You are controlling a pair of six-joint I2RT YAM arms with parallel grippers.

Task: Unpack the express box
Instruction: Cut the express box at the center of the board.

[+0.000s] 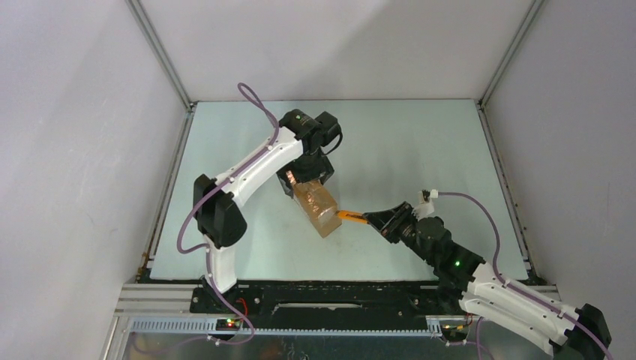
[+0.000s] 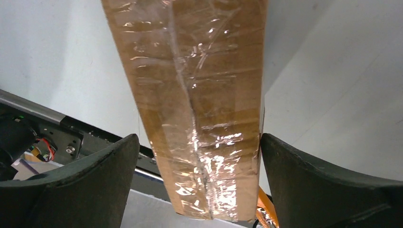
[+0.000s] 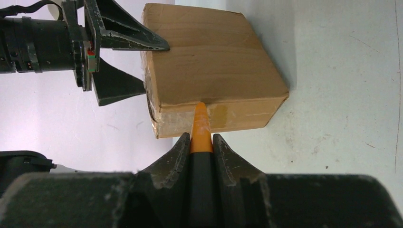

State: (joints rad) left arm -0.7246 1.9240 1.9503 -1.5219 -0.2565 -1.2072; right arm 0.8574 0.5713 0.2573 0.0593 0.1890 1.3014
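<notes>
Right wrist view: right claw (image 3: 200, 140) clamped tight on orange utility knife (image 3: 200, 121). Knife tip pokes ahead of claw and meets top edge of taped end of express box (image 3: 214, 71). Box lies on table (image 3: 342, 71). Far end: left claw (image 2: 198, 137) spread fully wide, box between its fingers, gap visible at one side, nothing gripped.

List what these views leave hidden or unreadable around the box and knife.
Express box underside and contents: all views, hidden by its own taped cardboard.
Utility knife blade: right wrist view, orange tip meets the box edge; top view too small.
Knife handle: right wrist view, covered by the right gripper.
Left gripper touching the box or not: left wrist view, unclear.
</notes>
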